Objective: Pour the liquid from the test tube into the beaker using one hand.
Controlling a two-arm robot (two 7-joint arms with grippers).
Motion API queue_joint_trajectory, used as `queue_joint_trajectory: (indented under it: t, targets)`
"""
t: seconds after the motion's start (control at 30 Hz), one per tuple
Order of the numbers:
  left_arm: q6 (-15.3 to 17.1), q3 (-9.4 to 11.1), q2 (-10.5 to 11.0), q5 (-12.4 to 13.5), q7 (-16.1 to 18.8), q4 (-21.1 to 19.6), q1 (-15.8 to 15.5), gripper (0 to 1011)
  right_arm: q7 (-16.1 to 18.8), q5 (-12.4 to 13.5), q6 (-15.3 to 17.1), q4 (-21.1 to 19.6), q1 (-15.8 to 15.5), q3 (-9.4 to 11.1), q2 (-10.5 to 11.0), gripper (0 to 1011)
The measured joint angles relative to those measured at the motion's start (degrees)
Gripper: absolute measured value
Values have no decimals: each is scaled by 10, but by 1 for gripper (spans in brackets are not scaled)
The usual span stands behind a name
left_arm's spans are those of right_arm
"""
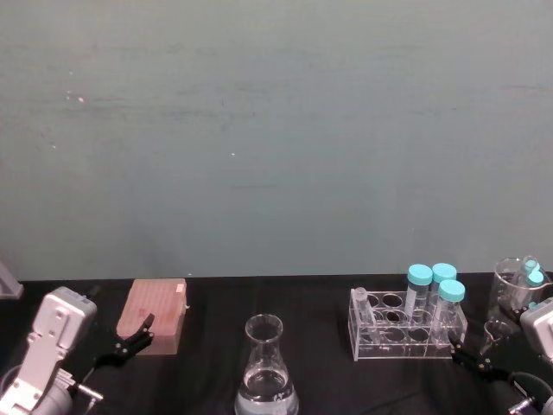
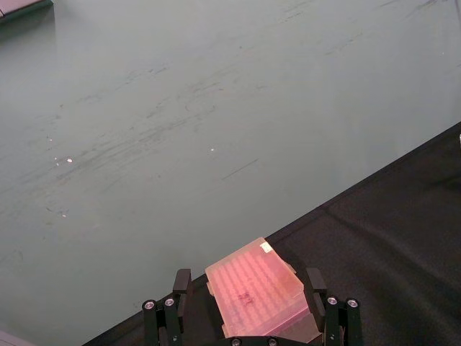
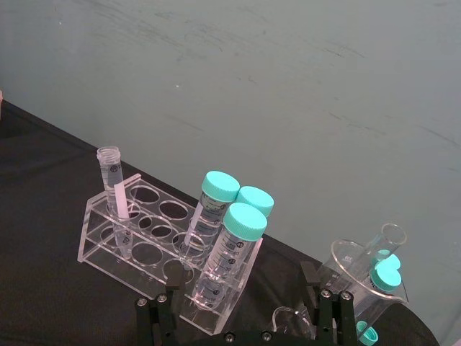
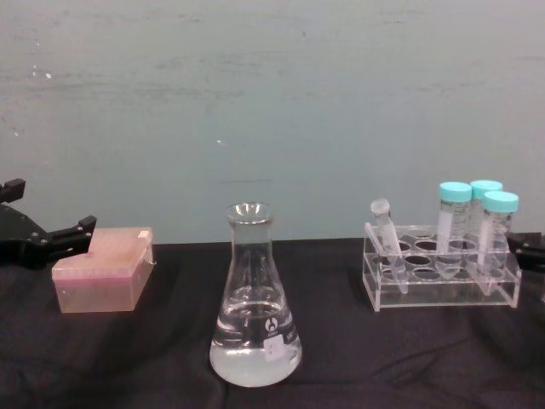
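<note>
The test tube (image 1: 360, 301) (image 3: 114, 189) (image 4: 385, 232) is small, clear and capless, and leans in the left end of a clear acrylic rack (image 1: 367, 341) (image 3: 97, 241) (image 4: 443, 294). The beaker (image 1: 266, 376) (image 4: 254, 315), a clear conical flask holding some liquid, stands at the table's front middle. My left gripper (image 1: 130, 341) (image 2: 248, 280) (image 4: 53, 240) hovers open at the left, just in front of a pink box. My right gripper (image 1: 471, 354) (image 3: 241, 295) is open at the right, low beside the rack, holding nothing.
The pink tip box (image 1: 155, 316) (image 2: 256, 295) (image 4: 102, 273) sits at the left. Three teal-capped tubes (image 1: 432, 290) (image 3: 230, 216) (image 4: 473, 221) stand in the rack's right end. A glass cup (image 1: 510, 290) (image 3: 360, 277) with teal-capped items is at the far right. A grey-green wall backs the table.
</note>
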Motion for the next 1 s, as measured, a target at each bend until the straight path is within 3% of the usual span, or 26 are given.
queue_joint_trajectory:
  t: [1.0]
  targets:
    - [0,0,0,0,0,0,0,1000,0,0,0,0,0,1,0,1003]
